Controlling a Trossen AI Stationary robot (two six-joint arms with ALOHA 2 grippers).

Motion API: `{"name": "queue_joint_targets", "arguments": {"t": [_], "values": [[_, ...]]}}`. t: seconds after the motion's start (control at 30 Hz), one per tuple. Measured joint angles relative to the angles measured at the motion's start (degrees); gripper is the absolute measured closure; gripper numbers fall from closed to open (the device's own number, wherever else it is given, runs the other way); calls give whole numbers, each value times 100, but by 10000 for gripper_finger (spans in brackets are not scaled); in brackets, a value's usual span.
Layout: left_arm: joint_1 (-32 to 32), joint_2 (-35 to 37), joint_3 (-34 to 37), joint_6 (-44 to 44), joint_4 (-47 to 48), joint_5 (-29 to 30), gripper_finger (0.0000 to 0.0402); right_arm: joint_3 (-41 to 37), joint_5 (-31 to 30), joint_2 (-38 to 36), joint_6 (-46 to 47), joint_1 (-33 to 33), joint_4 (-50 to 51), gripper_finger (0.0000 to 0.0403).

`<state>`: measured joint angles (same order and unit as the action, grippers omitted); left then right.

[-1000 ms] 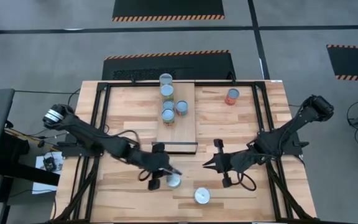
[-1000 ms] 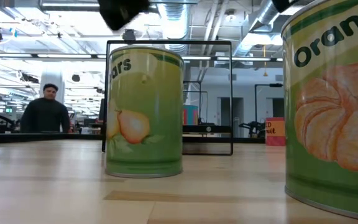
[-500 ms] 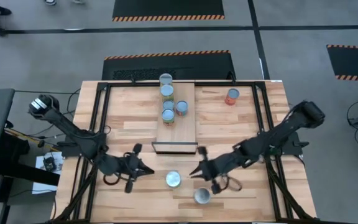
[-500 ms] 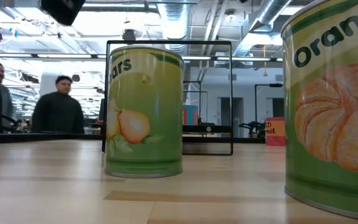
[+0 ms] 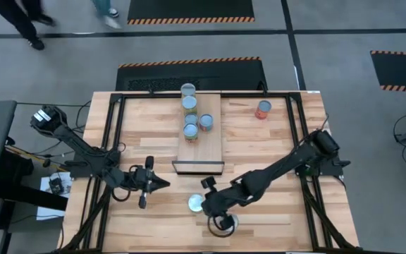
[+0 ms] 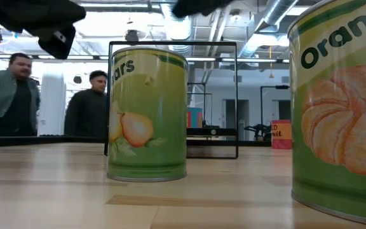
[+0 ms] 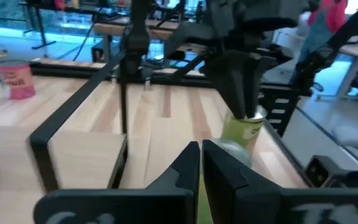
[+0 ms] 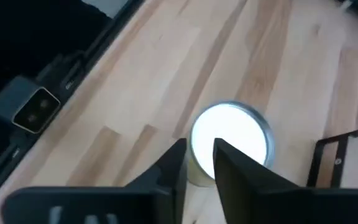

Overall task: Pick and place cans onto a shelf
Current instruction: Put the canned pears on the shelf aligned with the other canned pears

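Several cans stand on the light-wood shelf at the table's middle. A red can stands on the table at the far right. Two green-labelled cans stand near the front edge: a pear can and, nearer, an orange can. My right gripper hovers open above the pear can's silver top, reaching in from the right. My left gripper is shut and empty, left of that can, pointing at it.
A black metal frame runs along the table's left, right and far sides. My right arm and its cable loop lie over the orange can. Two people stand in the room beyond the table's far edge.
My left gripper has drawn back from the pear can toward the table's left edge, leaving the can standing where it was. My right gripper has swung from the table's right toward the pear can and now stands over it.
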<state>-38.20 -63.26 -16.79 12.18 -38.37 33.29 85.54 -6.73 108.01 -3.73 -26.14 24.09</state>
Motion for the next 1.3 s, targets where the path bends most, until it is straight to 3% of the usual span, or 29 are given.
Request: {"name": "queue_joint_targets", "arguments": {"t": [0.2, 0.37, 0.7, 1.07, 1.3], "values": [[0, -13, 21, -50, -11, 56, 394, 490, -19, 500, -355, 12, 446, 238], [0, -13, 21, -59, 12, 56, 394, 609, -25, 692, -698, 6, 639, 224], [0, -15, 21, -63, 50, 57, 394, 631, -90, 819, -1286, 45, 556, 281], [0, -18, 19, -61, 140, 56, 394, 636, 21, 924, -1376, 120, 523, 295], [0, -20, 19, -61, 12, 80, 394, 634, 366, 931, -1397, 268, 521, 369]]}}
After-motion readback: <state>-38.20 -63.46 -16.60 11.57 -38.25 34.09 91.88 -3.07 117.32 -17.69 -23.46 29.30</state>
